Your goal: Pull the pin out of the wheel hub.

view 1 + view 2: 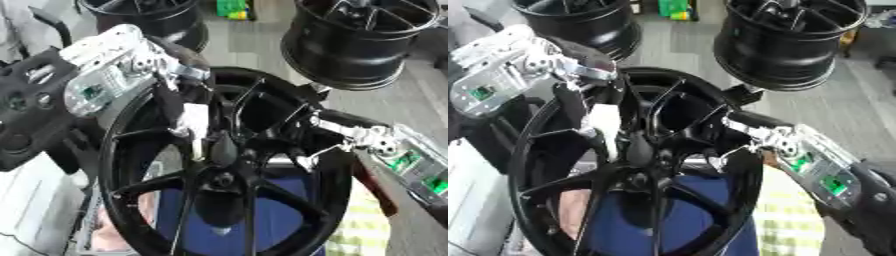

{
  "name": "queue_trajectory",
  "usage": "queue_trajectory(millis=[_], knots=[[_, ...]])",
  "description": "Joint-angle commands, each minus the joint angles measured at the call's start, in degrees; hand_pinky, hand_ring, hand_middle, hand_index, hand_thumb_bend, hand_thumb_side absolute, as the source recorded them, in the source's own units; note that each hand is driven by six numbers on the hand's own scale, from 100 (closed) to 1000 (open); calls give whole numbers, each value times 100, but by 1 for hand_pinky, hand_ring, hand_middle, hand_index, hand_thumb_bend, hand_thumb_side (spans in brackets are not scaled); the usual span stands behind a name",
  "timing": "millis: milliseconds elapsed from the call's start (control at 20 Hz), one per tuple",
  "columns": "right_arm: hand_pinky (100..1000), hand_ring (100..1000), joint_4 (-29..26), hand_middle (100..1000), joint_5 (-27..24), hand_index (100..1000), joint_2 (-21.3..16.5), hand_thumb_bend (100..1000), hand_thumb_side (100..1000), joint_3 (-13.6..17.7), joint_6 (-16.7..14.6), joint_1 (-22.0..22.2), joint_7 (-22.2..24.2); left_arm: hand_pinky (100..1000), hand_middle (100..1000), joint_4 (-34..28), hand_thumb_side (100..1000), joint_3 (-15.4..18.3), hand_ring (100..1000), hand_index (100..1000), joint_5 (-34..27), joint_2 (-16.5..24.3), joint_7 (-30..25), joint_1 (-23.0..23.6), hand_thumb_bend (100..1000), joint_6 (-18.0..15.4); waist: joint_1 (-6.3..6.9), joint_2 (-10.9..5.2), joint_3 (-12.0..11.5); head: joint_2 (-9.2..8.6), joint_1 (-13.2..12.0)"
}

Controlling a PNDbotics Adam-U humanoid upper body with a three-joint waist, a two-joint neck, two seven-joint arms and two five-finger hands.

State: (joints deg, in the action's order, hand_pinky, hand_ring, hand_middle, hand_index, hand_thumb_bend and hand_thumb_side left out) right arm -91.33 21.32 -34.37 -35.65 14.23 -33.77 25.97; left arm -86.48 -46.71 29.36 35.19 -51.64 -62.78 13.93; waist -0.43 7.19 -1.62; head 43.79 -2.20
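While the big black wheel hub fills the near view, the left hand reaches down inside its rim, fingers curled around a white pin just above the hub's centre. The right hand is at the rim, fingers curled. Two more black wheels stand beyond; no readable writing shows.

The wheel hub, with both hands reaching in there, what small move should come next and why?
Probably draw the left hand slowly up and back from the wheel hub. Its fingers are curled round a pale, pin-like piece just above the centre, while the right hand rests on the rim as if bracing. Whether that piece is free yet cannot be seen.
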Motion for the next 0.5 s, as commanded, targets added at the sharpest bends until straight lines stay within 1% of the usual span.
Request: queue_trajectory(millis=[50,300,500], knots=[[803,694,-55,613,43,709,-17,100,203,-1,-2,-30,-14,753,289,-69,100,138,486,477,116,74,-32,-100,422,173,-1,-61,-14,11,-23],[804,694,-48,613,46,709,-19,100,197,-9,-13,-37,-6,752,267,-185,100,182,467,455,106,98,-32,-116,444,286,-4,-67,-29,31,-35],[804,694,-45,613,45,709,-31,100,194,-9,-12,-40,-1,751,252,-364,100,237,459,432,62,178,-32,-149,490,308,-4,-75,-36,32,-29]])
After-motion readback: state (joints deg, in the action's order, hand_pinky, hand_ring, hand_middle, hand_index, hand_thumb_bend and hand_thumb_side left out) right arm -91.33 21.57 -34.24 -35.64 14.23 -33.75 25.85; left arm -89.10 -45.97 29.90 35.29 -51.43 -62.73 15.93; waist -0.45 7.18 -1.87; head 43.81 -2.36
